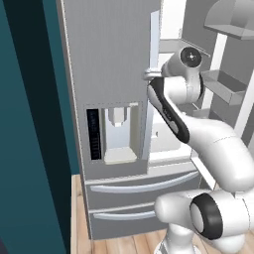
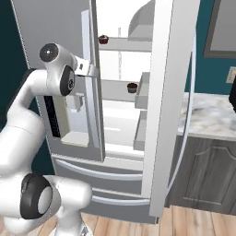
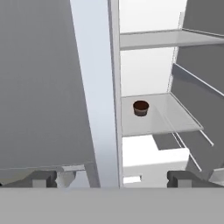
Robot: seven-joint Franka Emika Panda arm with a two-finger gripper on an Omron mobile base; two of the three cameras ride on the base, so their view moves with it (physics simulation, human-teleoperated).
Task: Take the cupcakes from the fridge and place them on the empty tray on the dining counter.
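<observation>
At fridge (image 2: 55,41) front: right door swung wide, left door shut, arm up by left door's edge. Pincer (image 3: 111,177) released, jaws wide, empty. Cupcakes: one on middle shelf (image 3: 140,108), one on upper shelf (image 2: 103,39). Judgement: clear the door edge first, then go in level at the middle one.
</observation>
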